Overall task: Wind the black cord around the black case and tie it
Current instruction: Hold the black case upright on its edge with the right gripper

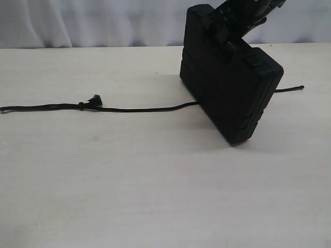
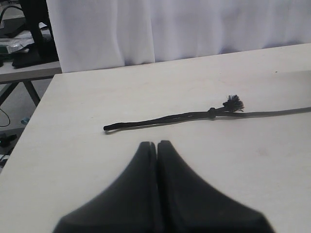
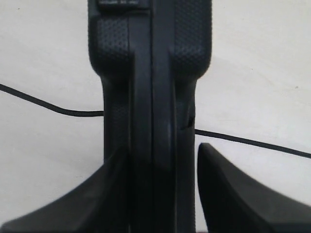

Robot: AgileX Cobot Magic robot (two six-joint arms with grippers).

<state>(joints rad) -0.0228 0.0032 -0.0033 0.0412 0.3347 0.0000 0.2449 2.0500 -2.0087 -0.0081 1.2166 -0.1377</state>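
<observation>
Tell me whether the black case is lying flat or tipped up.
Tipped up: the black case stands upright on its long narrow side on the table, with the cord running beneath it.

Matt plastic case (image 1: 232,88), braided cord (image 1: 134,109)

A pale, whitewashed wooden table (image 1: 129,196) fills the room's foreground under soft, even light. Behind it hangs a pleated white fabric curtain (image 1: 77,23). Off to one side stands a cluttered grey side bench (image 2: 24,70).
</observation>
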